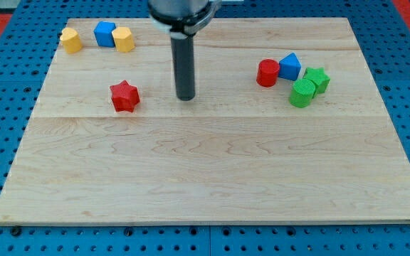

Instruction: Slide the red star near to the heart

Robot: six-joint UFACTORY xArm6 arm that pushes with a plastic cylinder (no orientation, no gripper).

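Observation:
The red star (125,96) lies on the wooden board at the view's left of centre. My tip (186,97) rests on the board to the star's right, a clear gap away and not touching it. A yellow block that looks heart-shaped (70,40) sits at the view's top left corner, well above and to the left of the star. Next to it are a blue cube (105,33) and a second yellow block (124,39) with flat sides, which touch each other.
At the view's right a red cylinder (267,72), a blue triangle (289,66), a green star (317,78) and a green cylinder (303,93) form a tight cluster. The board's edge (20,135) drops to a blue pegboard surround.

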